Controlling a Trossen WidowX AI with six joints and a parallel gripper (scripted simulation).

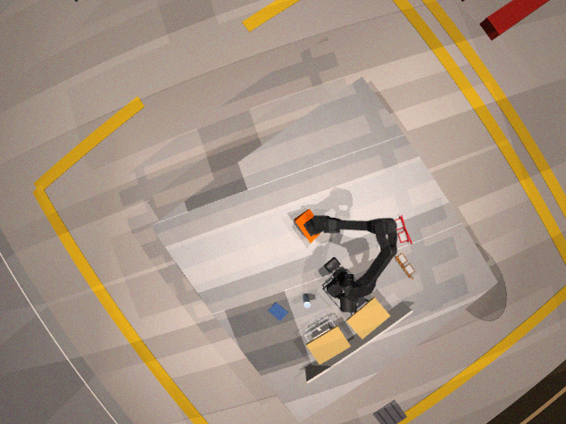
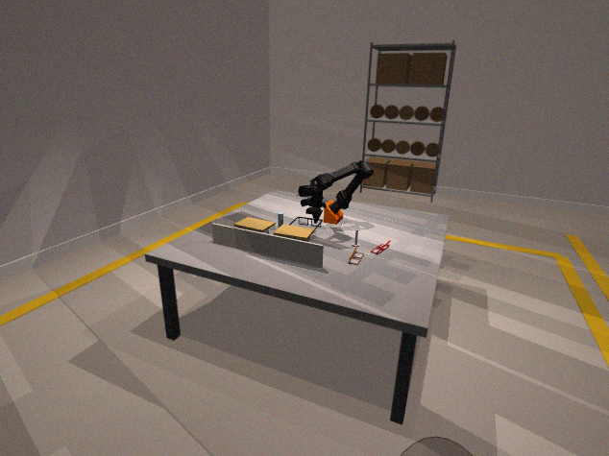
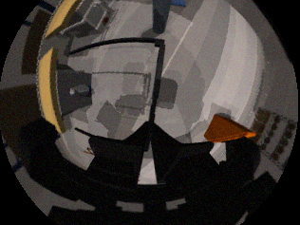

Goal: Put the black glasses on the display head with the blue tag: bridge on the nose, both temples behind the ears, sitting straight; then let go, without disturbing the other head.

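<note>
My gripper [image 2: 316, 220] [image 3: 149, 123] is shut on the black glasses [image 2: 304, 217] [image 3: 158, 85], holding the front frame near one end. In the wrist view the front runs away from the fingertips and both temples point left, toward the tan-topped stands. The glasses are above the table. In that view a small pale shape, perhaps a head's nose [image 3: 80, 89], shows in the dark opening under the nearer tan top. The farther stand has grey framework [image 3: 95, 14] and a small red spot [image 3: 105, 20]. The tan tops hide most of the heads, and no blue tag can be made out.
Tan tops [image 1: 368, 317] [image 1: 328, 345] stand before a grey back wall [image 2: 266, 245]. A grey-blue cylinder [image 1: 306, 300] [image 2: 280, 219] [image 3: 162, 12] and blue pad [image 1: 278, 311] are near. Red glasses [image 1: 404, 230], brown glasses [image 1: 404, 265], a thin post [image 2: 356, 237] and my orange base [image 2: 332, 214] stand apart.
</note>
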